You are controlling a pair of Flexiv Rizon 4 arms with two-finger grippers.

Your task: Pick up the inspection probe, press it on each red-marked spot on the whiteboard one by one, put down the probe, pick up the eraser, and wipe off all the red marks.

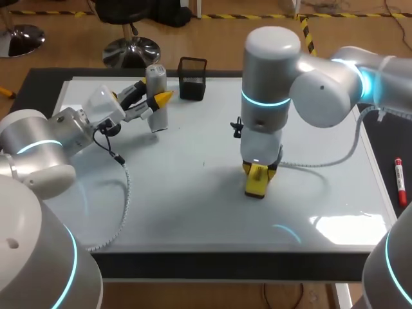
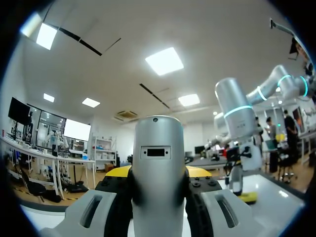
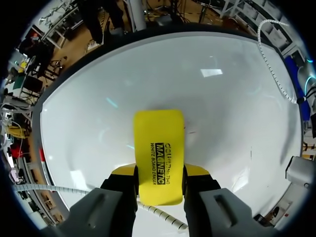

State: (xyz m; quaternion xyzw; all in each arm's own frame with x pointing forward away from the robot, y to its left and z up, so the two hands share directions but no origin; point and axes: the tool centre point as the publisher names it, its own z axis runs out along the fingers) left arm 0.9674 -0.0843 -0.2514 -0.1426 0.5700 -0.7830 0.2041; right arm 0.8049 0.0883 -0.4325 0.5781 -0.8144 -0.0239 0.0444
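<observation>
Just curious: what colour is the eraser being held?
The eraser is yellow with black print; right wrist view shows it best.

Bright yellow for the eraser (image 3: pixel 159 148), with black print along its back. Dull silver-grey for the probe (image 2: pixel 159 163), with a small dark slot on its face. Plain glossy white for the whiteboard (image 1: pixel 167 193), bordered by the black of the bench (image 1: pixel 225 267). Yellow tips on the left fingers (image 1: pixel 165 97) and the right fingers (image 3: pixel 197 170), with grey and black behind the tips. Black for the small cup (image 1: pixel 192 78). Red and white for the marker (image 1: pixel 400 181). White and silver for the left arm (image 1: pixel 38 148) and the right arm (image 1: pixel 322 90), each with thin glowing cyan rings.
</observation>
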